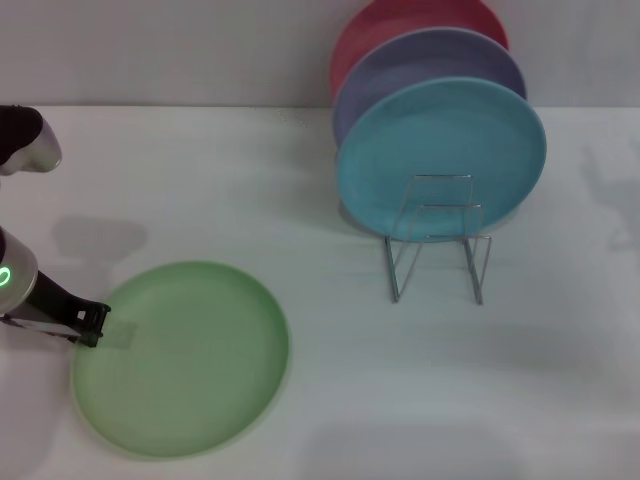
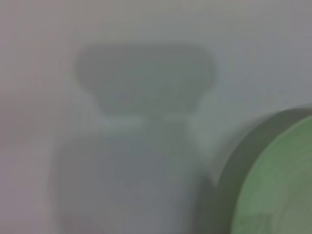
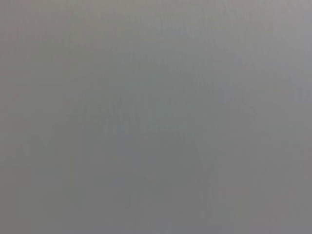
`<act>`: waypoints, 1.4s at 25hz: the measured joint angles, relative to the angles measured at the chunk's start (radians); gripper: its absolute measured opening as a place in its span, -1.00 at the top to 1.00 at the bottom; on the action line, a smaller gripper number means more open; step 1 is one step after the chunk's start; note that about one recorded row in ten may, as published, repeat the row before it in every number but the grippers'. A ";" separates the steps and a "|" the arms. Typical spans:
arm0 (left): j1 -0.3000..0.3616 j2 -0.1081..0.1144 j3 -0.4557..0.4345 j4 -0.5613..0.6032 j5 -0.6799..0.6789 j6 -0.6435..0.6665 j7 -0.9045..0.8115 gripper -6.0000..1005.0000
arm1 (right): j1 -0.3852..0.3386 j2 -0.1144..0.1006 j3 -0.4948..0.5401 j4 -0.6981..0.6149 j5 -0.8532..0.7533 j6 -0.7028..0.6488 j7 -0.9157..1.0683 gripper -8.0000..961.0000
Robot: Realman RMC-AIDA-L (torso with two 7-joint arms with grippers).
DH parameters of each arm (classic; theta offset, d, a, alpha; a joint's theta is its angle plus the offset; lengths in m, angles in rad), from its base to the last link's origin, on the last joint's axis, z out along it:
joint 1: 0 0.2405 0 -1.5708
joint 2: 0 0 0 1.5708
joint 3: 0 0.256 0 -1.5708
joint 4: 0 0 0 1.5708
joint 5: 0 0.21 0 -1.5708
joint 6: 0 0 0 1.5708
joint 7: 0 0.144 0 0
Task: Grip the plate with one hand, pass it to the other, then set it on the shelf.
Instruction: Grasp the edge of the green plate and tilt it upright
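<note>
At table's left edge, left gripper [image 1: 100,325] meets the green plate [image 1: 185,360] rim — finger spacing unclear; rack [image 1: 437,240] well apart.

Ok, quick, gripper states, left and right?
Left gripper: at the near-left rim of the green plate, which lies flat on the table; open or shut cannot be told.
Right gripper: not in view.

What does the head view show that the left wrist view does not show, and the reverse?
Only the head view shows the left gripper at the green plate's left rim, and the wire rack holding blue, lavender and red plates. Only the left wrist view shows a dark shadow on the table close up. Both show the green plate and the white table.
</note>
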 joint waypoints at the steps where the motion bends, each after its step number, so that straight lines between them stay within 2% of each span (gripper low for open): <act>1: 0.000 0.000 -0.004 0.000 -0.001 0.000 0.001 0.85 | 0.000 0.000 0.000 0.000 0.000 0.000 0.000 -0.49; 5: 0.001 0.002 -0.032 -0.004 -0.021 -0.008 0.014 0.86 | 0.000 0.000 0.000 -0.001 0.000 0.000 0.000 -0.50; 11: 0.019 0.003 -0.154 -0.048 -0.086 -0.024 0.116 0.87 | -0.001 0.000 0.000 -0.001 0.000 0.002 0.000 -0.50; 24: 0.028 0.002 -0.269 -0.105 -0.113 0.016 0.193 0.93 | -0.001 0.001 0.013 -0.001 0.001 0.006 0.000 -0.49; 30: 0.102 0.000 -0.267 -0.126 -0.222 0.235 0.229 0.92 | -0.003 0.002 0.022 -0.001 0.002 0.002 0.000 -0.49; 35: 0.166 -0.003 -0.254 -0.075 -0.394 0.446 0.349 0.92 | -0.006 0.003 0.025 -0.001 0.002 0.004 0.000 -0.50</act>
